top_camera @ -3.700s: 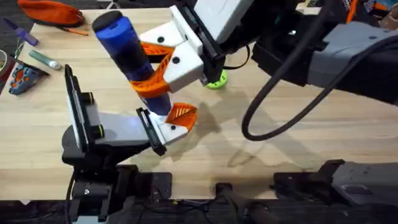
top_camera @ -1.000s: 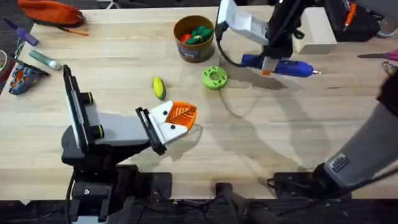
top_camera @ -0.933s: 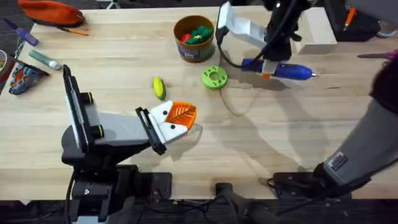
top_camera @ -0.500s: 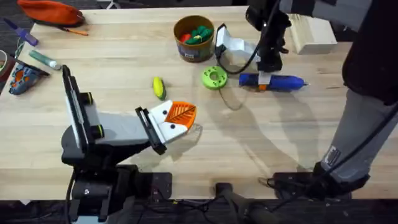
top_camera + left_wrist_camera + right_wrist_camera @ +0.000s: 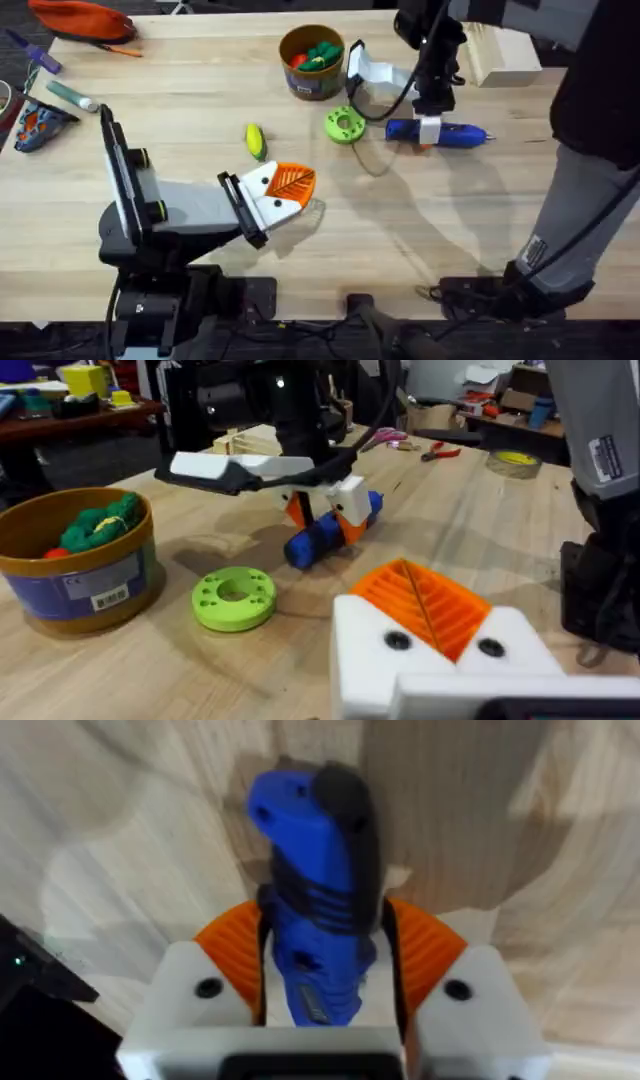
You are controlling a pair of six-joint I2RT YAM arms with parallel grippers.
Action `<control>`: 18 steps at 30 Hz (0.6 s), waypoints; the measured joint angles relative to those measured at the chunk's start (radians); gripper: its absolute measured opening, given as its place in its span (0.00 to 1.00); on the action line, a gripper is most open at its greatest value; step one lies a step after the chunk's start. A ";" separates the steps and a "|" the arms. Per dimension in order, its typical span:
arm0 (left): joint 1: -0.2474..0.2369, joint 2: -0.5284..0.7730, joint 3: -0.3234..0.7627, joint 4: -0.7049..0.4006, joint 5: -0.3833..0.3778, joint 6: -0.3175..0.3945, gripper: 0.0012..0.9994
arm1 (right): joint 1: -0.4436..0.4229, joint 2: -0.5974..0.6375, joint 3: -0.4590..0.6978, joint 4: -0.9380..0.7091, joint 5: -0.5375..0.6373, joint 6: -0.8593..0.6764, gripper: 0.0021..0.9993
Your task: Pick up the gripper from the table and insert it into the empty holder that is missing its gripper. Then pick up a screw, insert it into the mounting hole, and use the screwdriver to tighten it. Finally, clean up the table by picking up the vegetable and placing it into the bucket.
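The blue screwdriver (image 5: 458,132) lies flat on the table right of centre, its tip pointing right. My right gripper (image 5: 428,129) has opened around its middle, orange pads clear of both sides (image 5: 325,935). My left gripper (image 5: 300,184) rests low at the centre-left, shut, its two orange ribbed fingers pressed together in the white holder blocks (image 5: 500,650). The yellow vegetable (image 5: 256,140) lies just behind it. The ochre bucket (image 5: 312,62) stands at the back centre with red and green toys inside. A loose screw is out of view.
A green ring disc (image 5: 344,125) sits between the bucket and the screwdriver. A pale wooden block (image 5: 505,50) stands at the back right. An orange pouch (image 5: 85,20) and small tools lie at the far left edge.
The right arm carried the screwdriver from above the left gripper to the right and set it down on the table. In the last half second it barely shifted. The left arm stayed still.
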State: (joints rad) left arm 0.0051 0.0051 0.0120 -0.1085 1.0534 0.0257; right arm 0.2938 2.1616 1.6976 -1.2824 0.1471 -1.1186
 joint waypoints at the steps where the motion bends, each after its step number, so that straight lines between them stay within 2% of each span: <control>1: 0.000 0.000 0.000 0.000 0.000 0.000 0.01 | 0.004 -0.001 0.002 0.000 0.006 0.011 0.59; 3: 0.000 0.000 0.000 0.000 0.000 0.000 0.01 | 0.011 -0.005 0.010 0.009 0.017 0.034 0.74; 4: 0.000 0.000 0.000 0.000 0.000 0.000 0.01 | 0.015 -0.009 0.016 0.013 0.021 0.045 0.77; 13: 0.000 0.000 0.000 0.000 0.000 0.000 0.01 | 0.039 -0.167 0.031 0.010 0.003 0.098 0.78; 14: 0.000 0.000 0.000 0.000 0.000 0.000 0.01 | 0.039 -0.243 0.046 0.011 -0.045 0.102 0.78; 18: 0.000 0.000 0.000 0.000 0.000 0.000 0.01 | 0.036 -0.363 0.060 0.029 -0.108 0.142 0.79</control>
State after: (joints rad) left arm 0.0051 0.0052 0.0120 -0.1085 1.0535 0.0261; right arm 0.3298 1.7984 1.7576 -1.2536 0.0395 -0.9765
